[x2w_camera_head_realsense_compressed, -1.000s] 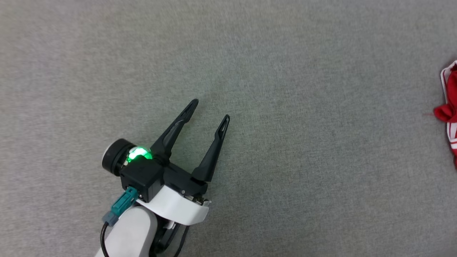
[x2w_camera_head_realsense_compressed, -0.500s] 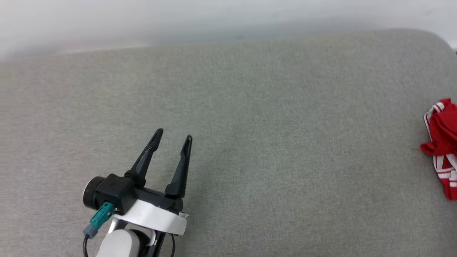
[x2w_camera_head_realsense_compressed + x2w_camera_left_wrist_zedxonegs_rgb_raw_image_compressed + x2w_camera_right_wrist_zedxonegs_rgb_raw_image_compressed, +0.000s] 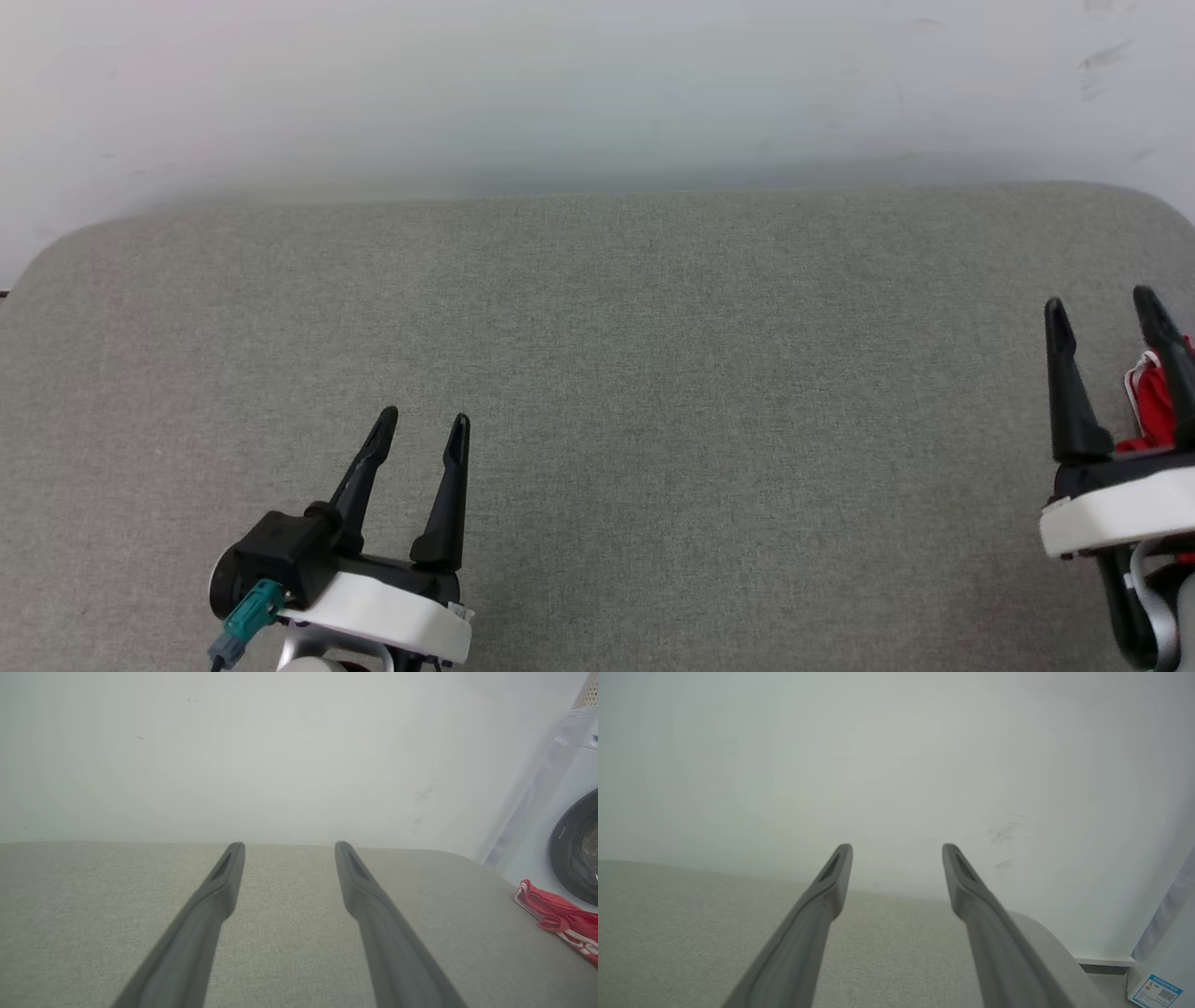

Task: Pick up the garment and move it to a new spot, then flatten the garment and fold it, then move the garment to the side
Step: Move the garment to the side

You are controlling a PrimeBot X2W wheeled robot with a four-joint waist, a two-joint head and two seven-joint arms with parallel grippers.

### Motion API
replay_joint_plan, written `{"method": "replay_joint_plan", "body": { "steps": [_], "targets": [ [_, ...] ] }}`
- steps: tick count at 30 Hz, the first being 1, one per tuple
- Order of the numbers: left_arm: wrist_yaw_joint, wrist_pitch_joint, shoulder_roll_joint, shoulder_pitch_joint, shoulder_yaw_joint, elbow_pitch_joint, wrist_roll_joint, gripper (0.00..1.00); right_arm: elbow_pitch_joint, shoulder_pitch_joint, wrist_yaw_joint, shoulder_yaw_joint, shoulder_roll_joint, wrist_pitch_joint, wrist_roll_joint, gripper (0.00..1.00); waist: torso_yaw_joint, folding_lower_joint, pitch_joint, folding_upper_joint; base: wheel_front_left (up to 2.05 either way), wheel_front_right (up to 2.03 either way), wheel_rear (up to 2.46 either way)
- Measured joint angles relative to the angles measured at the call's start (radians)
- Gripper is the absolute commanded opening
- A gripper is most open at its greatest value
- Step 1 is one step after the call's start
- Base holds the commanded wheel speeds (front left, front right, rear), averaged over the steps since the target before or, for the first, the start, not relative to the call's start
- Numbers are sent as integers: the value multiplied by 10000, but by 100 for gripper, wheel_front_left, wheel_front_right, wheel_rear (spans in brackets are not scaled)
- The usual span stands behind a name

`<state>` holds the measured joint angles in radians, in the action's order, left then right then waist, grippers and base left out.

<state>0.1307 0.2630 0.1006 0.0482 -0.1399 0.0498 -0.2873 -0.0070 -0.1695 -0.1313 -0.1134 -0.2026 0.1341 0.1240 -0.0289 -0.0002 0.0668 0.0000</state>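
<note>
Left gripper (image 3: pixel 425 415) and right gripper (image 3: pixel 1099 299): jaws spread, holding nothing.
The garment (image 3: pixel 556 910) lies bunched at the right edge of the tabletop (image 3: pixel 653 373), maybe to be picked up, maybe already put aside.

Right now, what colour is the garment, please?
The garment is red with white trim, best in left wrist view.
</note>
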Motion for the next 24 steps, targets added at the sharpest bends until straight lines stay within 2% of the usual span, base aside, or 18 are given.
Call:
{"method": "replay_joint_plan", "body": {
  "steps": [8, 17, 24],
  "targets": [
    [0, 0, -119, -300, 25, 339, 15, 100, 194, 1157, 2, 17, 1271, 965, 88, 100, 110, 1, -208, 0, 0, 0, 0],
    [0, 0, -322, -393, 339, 562, -125, 100, 775, 1591, 2, 399, 1486, 1252, 261, 100, 63, 1, -349, 0, 0, 0, 0],
    [0, 0, -426, -393, 704, 568, 111, 100, 784, 1583, 2, 464, 1499, 1281, 343, 100, 82, 2, -435, 0, 0, 0, 0]
  ]
}}
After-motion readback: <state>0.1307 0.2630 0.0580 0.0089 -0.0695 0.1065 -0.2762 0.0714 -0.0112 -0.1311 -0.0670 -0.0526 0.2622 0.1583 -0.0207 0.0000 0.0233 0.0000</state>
